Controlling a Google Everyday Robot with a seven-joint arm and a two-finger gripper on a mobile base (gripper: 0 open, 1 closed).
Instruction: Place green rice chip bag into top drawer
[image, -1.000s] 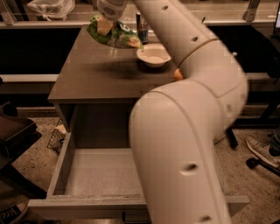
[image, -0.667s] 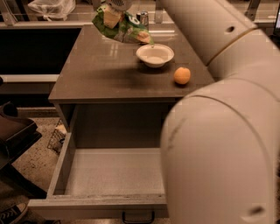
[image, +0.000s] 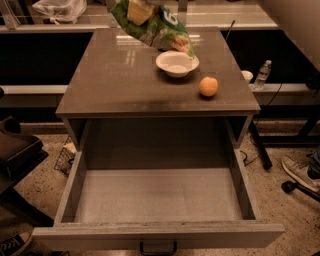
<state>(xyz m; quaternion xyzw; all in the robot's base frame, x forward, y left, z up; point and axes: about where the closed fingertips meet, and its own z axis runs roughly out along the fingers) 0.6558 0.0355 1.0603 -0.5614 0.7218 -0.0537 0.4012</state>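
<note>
The green rice chip bag (image: 159, 26) hangs crinkled in the air over the back of the table top (image: 125, 80), just above the white bowl. My gripper (image: 139, 7) is at the very top edge of the view, shut on the bag's upper part; most of it is cut off. A bit of my arm (image: 300, 20) shows in the top right corner. The top drawer (image: 74, 186) is pulled fully open below the table top, its flat bottom bare, with a dark handle (image: 157, 247) on the front.
A white bowl (image: 177, 63) and a round orange fruit (image: 208, 86) sit on the table top. A water bottle (image: 262, 75) stands at the right behind the table. A dark chair (image: 17, 150) is at the left, and a shoe (image: 300, 170) at the right.
My arm has swung up and to the right out of the foreground, uncovering the drawer and the orange. The bag has moved slightly right and up, still held.
</note>
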